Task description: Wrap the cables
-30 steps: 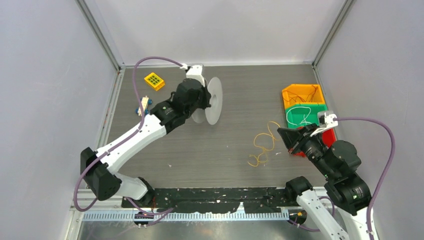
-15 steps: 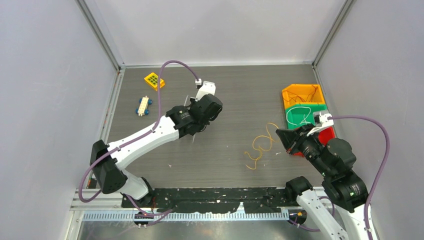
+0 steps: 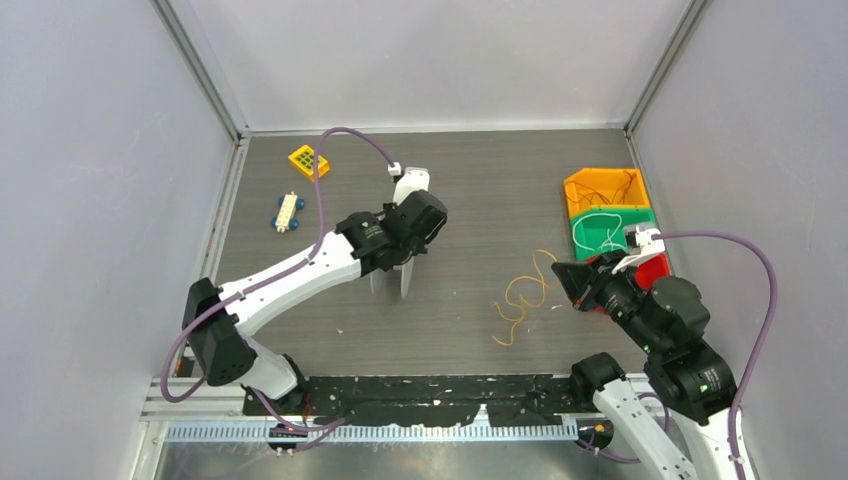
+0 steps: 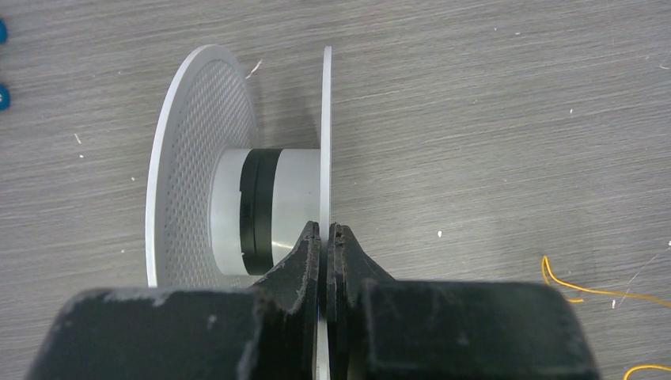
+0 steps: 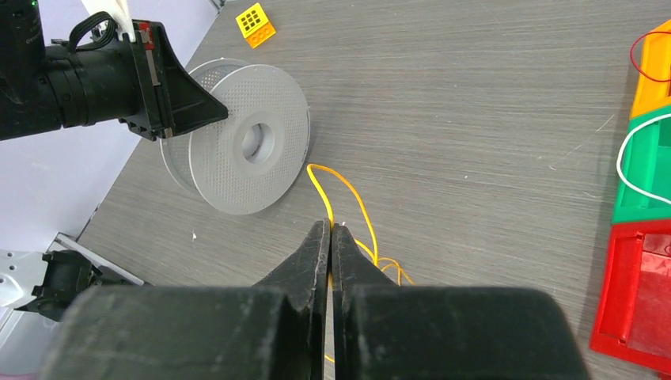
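Note:
A grey perforated spool (image 4: 198, 158) stands on edge on the table, seen edge-on from above (image 3: 404, 282) and face-on in the right wrist view (image 5: 277, 103). My left gripper (image 4: 324, 231) is shut on the spool's right flange, pinching its rim from above (image 3: 402, 262). The cable (image 3: 522, 295), a thin curly yellow-orange wire, hangs from my right gripper, right of the spool. My right gripper (image 5: 329, 229) is shut on the cable (image 5: 358, 202), which runs up between the fingertips and loops toward the spool. From above, the right gripper (image 3: 560, 272) sits at the cable's right end.
Orange (image 3: 590, 180), green (image 3: 640, 215) and red (image 3: 660, 270) bins stand in a row at the right; the green one holds a thin white wire (image 3: 600, 225). A yellow block (image 3: 308, 161) and a white toy with blue wheels (image 3: 287, 212) lie at the back left.
The left arm carried the spool from the back toward the middle and turned it from slightly angled to edge-on. The cable moved slightly down with the right gripper.

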`<state>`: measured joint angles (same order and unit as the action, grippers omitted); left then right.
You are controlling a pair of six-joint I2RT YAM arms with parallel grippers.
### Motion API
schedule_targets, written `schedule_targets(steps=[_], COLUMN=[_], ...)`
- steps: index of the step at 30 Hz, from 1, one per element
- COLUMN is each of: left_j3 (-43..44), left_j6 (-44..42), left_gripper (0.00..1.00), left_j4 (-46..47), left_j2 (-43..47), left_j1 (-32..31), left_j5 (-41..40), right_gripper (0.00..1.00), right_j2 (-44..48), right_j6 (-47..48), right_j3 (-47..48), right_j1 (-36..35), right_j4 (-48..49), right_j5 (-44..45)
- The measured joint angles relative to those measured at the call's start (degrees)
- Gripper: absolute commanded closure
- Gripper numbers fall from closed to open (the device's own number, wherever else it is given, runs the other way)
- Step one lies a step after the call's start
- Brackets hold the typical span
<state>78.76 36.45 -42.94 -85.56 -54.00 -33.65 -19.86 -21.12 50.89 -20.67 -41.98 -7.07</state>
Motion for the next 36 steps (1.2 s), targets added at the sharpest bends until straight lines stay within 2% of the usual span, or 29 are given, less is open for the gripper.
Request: schedule_targets(steps=[9, 16, 20, 30, 36], left_j3=[-0.59, -0.96, -0.94, 0.72, 0.52], left_j6=[1.68, 2.05, 1.33, -5.05, -10.23], left_gripper=[0.79, 0.6, 0.54, 0.47, 0.41], left_j4=[0.09, 0.76, 1.68, 5.55, 5.88], left_j2=[-0.37, -0.37, 0.2, 3.87, 12.13], left_j1=[0.0, 0.0, 0.0, -0.04, -0.04], left_j5=[1.18, 2.01, 3.5, 9.14, 10.6], right_gripper=[0.94, 0.94, 0.94, 0.95, 0.94], right_j2=[0.17, 0.92, 0.92, -2.19, -5.75], right_j6=[0.0, 0.0, -0.02, -0.83, -1.55], right_j3=[0.11, 0.39, 0.79, 1.79, 2.58], right_j1=[0.0, 0.0, 0.0, 0.0, 0.0], right_j4=[-0.15, -0.52, -0.5, 1.7, 5.33], right_j5=[0.2, 0.61, 0.59, -2.43, -8.44])
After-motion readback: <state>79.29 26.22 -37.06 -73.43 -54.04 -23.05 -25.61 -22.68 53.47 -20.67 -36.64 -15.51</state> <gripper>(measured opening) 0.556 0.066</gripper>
